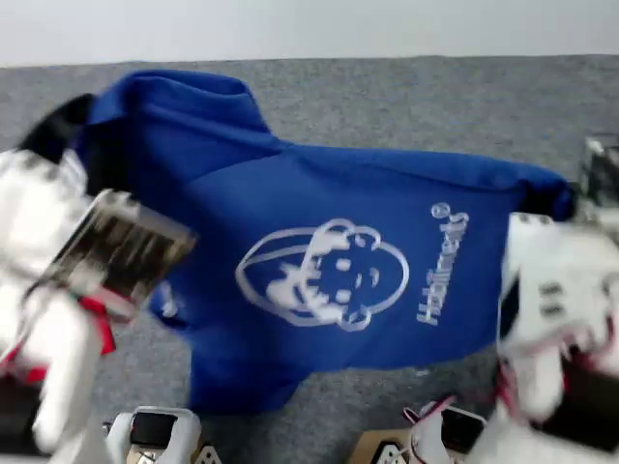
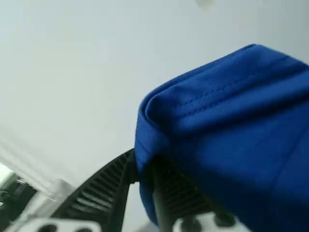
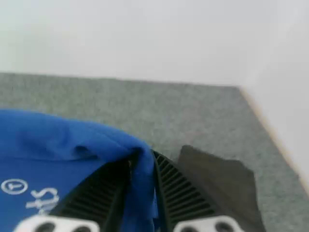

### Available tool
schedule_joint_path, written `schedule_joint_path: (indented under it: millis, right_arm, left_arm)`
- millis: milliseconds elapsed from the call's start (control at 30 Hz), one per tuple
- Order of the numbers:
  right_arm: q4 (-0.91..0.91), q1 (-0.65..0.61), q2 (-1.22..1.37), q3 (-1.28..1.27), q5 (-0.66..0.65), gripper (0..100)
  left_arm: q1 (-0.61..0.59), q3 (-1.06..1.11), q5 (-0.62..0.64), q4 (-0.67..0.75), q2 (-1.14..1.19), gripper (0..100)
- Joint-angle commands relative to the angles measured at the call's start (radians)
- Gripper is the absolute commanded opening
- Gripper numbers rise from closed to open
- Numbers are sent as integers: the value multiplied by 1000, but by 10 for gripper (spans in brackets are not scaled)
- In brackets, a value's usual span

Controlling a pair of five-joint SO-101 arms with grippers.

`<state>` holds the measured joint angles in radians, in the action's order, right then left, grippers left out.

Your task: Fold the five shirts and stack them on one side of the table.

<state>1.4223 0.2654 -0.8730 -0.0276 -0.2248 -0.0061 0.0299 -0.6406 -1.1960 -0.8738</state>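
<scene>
The grippers held the blue shirt (image 1: 338, 280) above the grey table, stretched across mid-frame in the high view, print up. The left gripper (image 2: 145, 169) was clamped on its hemmed fold at upper left. The right gripper (image 3: 143, 166) pinched its right edge.

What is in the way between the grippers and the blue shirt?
Nothing visible. The left gripper and the right gripper each pinch an edge of the shirt directly.
</scene>
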Motion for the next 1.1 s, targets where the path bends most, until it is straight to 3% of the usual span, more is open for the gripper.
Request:
schedule_joint_path:
  millis: [0,267,433,633,867,1067]
  right_arm:
    - [-271,4,-2,-285,-6,9]
    - [-814,-53,5,-770,-15,9]
    - [-1024,-99,5,-893,-14,9]
    - [-1130,-99,62,-893,-15,9]
    - [-1162,-105,269,-747,-9,9]
    - [-1188,-105,499,-572,-8,9]
  left_arm:
    - [-5,248,-5,163,14,2]
    - [-83,825,-6,829,15,2]
    - [-75,998,-6,1073,20,2]
    - [-80,903,58,1162,190,2]
    - [-74,630,172,1162,497,2]
    - [-52,426,190,1097,732,2]
